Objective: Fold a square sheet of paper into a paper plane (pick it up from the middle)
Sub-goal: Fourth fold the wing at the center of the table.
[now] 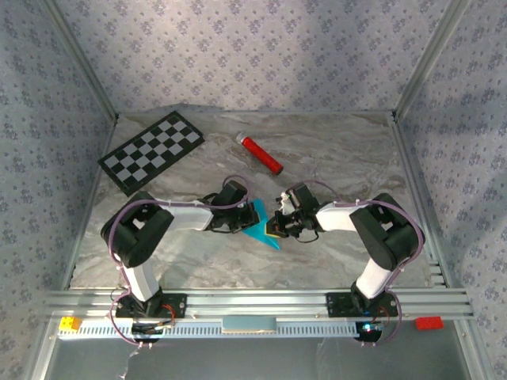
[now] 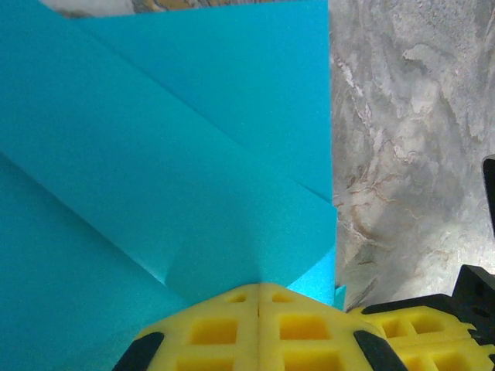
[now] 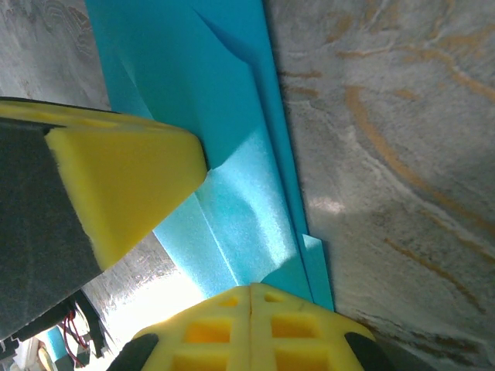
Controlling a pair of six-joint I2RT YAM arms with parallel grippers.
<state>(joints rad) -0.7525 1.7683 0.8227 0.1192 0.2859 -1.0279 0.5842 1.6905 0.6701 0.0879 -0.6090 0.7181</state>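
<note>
a robot lab test cell: aluminium frame posts (image 1: 79, 59) and base rail (image 1: 253, 302), patterned backdrop walls (image 1: 261, 47) (a small floral print), a checkerboard (image 1: 150, 152) on the marbled table (image 1: 341, 150).

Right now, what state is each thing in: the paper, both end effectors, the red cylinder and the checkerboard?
Paper: partly folded, layers overlapping.
Left end effector: shut, tips at the paper.
Right end effector: shut, tips at the paper.
Red cylinder: lying on its side.
Checkerboard: lying flat.
</note>
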